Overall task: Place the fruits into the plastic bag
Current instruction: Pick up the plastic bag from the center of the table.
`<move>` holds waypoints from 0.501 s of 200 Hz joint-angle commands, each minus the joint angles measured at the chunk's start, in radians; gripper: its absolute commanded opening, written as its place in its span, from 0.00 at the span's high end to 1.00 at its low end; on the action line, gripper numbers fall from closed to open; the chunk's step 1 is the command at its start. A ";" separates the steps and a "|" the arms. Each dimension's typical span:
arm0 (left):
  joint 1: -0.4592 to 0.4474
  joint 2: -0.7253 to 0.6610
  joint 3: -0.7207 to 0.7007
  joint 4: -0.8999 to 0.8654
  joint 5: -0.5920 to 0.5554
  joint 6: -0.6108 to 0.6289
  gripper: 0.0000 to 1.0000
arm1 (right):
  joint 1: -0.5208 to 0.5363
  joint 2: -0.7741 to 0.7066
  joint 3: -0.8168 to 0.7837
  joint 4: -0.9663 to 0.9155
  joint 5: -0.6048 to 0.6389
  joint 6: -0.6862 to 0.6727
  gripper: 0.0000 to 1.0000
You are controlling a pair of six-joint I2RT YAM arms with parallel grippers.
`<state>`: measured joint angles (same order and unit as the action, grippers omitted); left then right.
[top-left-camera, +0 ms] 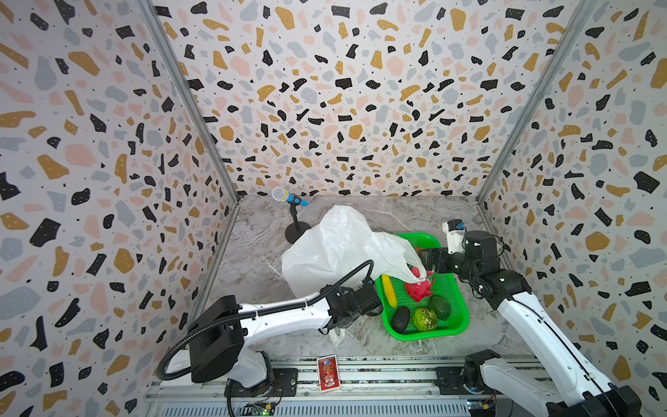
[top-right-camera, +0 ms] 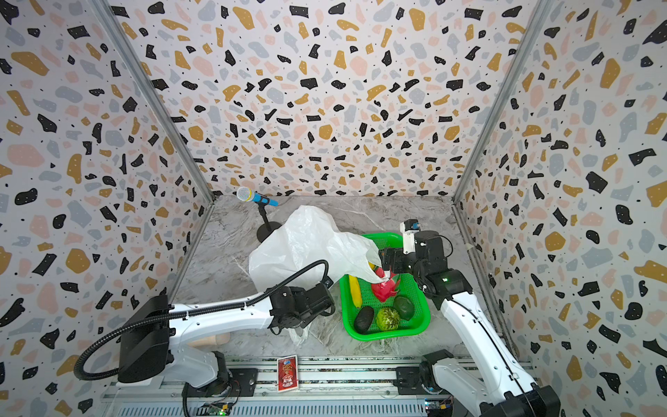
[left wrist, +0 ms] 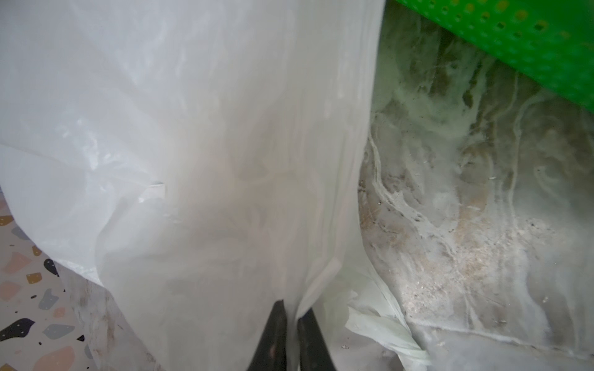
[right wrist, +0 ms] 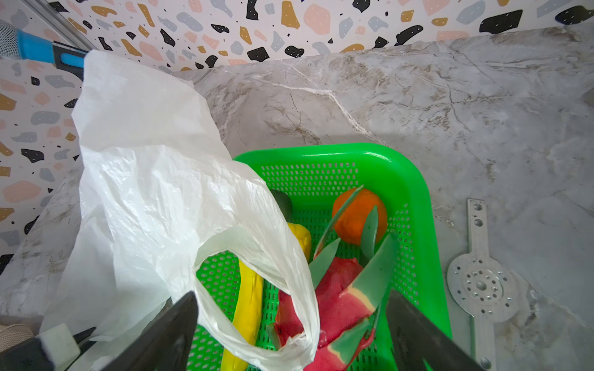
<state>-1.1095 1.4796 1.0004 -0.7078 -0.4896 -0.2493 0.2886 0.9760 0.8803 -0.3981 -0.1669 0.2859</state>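
The white plastic bag [top-left-camera: 335,249] stands crumpled on the marble table, left of the green mesh tray [top-left-camera: 429,337]. In the left wrist view my left gripper [left wrist: 294,316] is shut on a fold of the bag's film [left wrist: 193,160]. My right gripper [right wrist: 291,298] hangs open over the tray, with a handle loop of the bag [right wrist: 257,244] and the red-pink dragon fruit [right wrist: 337,298] between its fingers. In the tray lie a yellow banana [top-left-camera: 389,290], two dark avocados [top-left-camera: 400,319] [top-left-camera: 440,307], a bumpy light-green fruit [top-left-camera: 425,318] and an orange [right wrist: 353,221].
A blue microphone [top-left-camera: 288,196] on a black stand rises behind the bag. A red card [top-left-camera: 328,373] lies on the front rail. A metal bracket [right wrist: 479,282] is fixed to the table beside the tray. Patterned walls close in three sides.
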 commanded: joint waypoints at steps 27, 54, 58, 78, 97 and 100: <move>0.164 -0.085 0.133 0.042 0.218 0.005 1.00 | 0.006 -0.016 0.016 -0.035 -0.096 0.012 0.10; 0.238 -0.123 0.182 0.128 0.393 -0.019 1.00 | 0.040 -0.029 -0.004 0.007 -0.313 0.059 0.13; 0.245 -0.129 0.187 0.141 0.408 -0.022 1.00 | 0.054 -0.032 -0.008 0.019 -0.344 0.065 0.13; 0.268 -0.144 0.196 0.190 0.460 -0.037 1.00 | 0.154 -0.060 -0.029 0.084 -0.424 0.096 0.14; 0.276 -0.148 0.197 0.211 0.487 -0.048 1.00 | 0.237 -0.068 -0.046 0.141 -0.449 0.117 0.14; 0.277 -0.148 0.196 0.214 0.489 -0.050 1.00 | 0.245 -0.066 -0.048 0.152 -0.456 0.123 0.14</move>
<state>-0.8433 1.3369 1.1809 -0.5495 -0.0982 -0.2752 0.4629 0.9360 0.8474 -0.3363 -0.5011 0.3614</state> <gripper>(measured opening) 0.047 0.861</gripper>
